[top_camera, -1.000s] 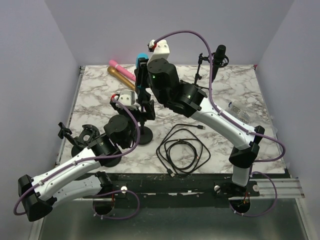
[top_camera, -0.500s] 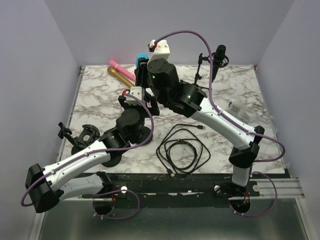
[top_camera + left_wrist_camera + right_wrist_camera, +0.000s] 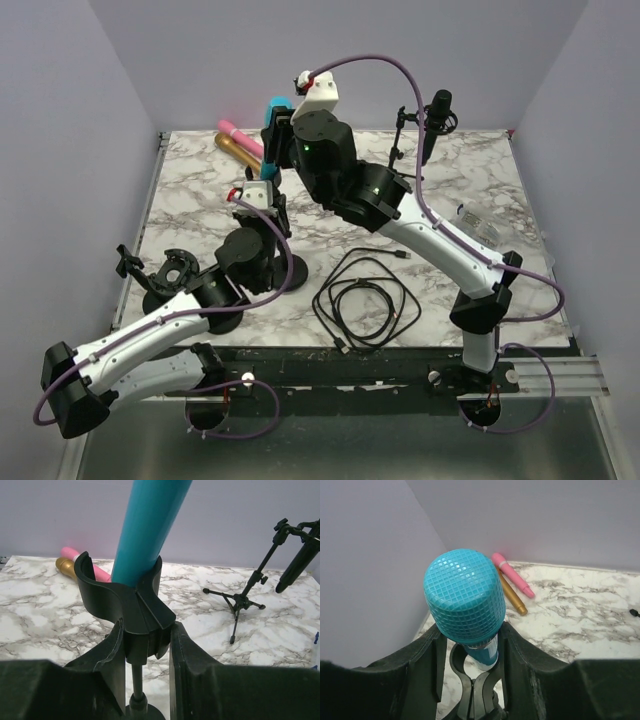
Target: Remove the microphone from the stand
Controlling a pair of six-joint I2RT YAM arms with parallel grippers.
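Observation:
The blue microphone (image 3: 275,108) stands tilted in the black clip (image 3: 131,605) of its stand, whose round base (image 3: 287,270) rests on the marble table. My right gripper (image 3: 470,630) is shut on the microphone just below its mesh head (image 3: 465,597), with one finger on each side. Below it, my left gripper (image 3: 146,632) is shut on the lower part of the clip, just above the thin pole (image 3: 137,680). The blue body (image 3: 150,525) rises out of the clip between the two grips. In the top view the left gripper (image 3: 262,200) sits directly under the right one (image 3: 280,128).
A pink microphone (image 3: 243,138) and a gold one (image 3: 240,155) lie at the back left. A black microphone on a tripod stand (image 3: 437,115) is at the back right. A coiled black cable (image 3: 365,300) lies front centre. Another black stand (image 3: 170,275) sits at the left edge.
My left gripper has moved in and shut on the stand's clip. The right gripper, still holding the blue microphone, has shifted slightly up and to the left.

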